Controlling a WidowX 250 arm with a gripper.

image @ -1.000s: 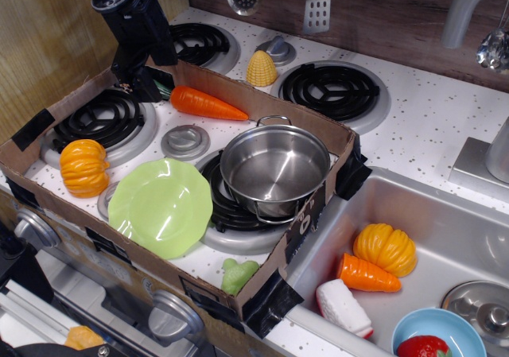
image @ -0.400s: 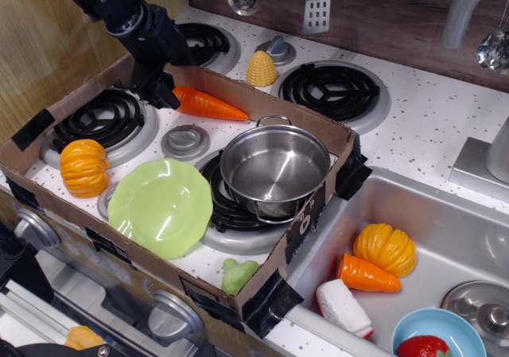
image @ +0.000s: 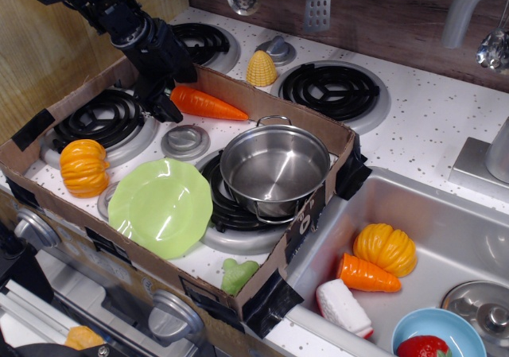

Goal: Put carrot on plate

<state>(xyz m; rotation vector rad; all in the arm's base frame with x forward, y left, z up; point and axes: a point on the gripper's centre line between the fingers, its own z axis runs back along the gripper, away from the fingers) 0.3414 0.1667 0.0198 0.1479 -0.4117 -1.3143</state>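
The long orange carrot [image: 211, 105] lies on the stovetop at the back of the cardboard tray, its tip pointing right toward the steel pot. My black gripper [image: 165, 107] is down at the carrot's left end and covers its green stem. I cannot see how the jaws stand. The lime-green scalloped plate [image: 159, 206] lies empty at the tray's front, left of the pot and apart from the carrot.
A steel pot [image: 274, 170] stands right of the plate. An orange pumpkin [image: 83, 167] sits at the tray's left. The cardboard wall [image: 306, 214] rings the stovetop. A corn cob [image: 262, 69] stands behind it. The sink holds a stubby carrot piece [image: 367, 275], another pumpkin [image: 385, 249] and a blue bowl [image: 437, 333].
My arm has swung right and down, bringing the gripper over the carrot's stem end, which is now hidden. The carrot has stayed where it was.
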